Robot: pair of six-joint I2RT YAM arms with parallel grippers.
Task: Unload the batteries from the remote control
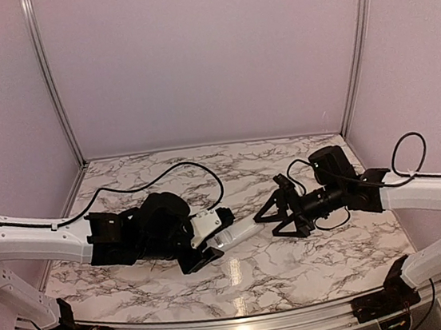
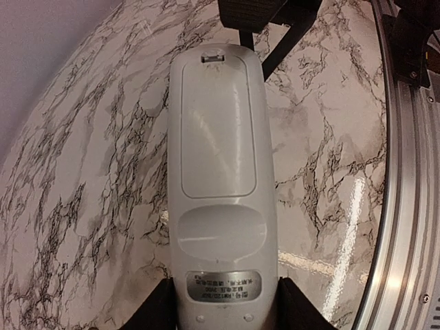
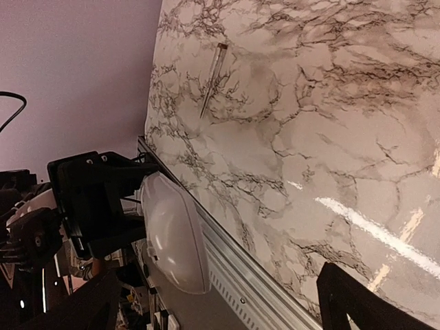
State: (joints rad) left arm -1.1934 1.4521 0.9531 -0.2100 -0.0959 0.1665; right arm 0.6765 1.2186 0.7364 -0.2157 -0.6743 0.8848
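My left gripper is shut on the remote control, a slim white bar held above the marble table and pointing right. In the left wrist view the remote shows its back face, with the battery cover closed, between the black fingers. The batteries are hidden. My right gripper is open and empty, just beyond the remote's free end and facing it. The right wrist view shows the remote's rounded end ahead of the spread fingers.
A long thin grey stick lies on the marble, seen only in the right wrist view. A metal rail runs along the table's near edge. Black cables loop over the back of the table.
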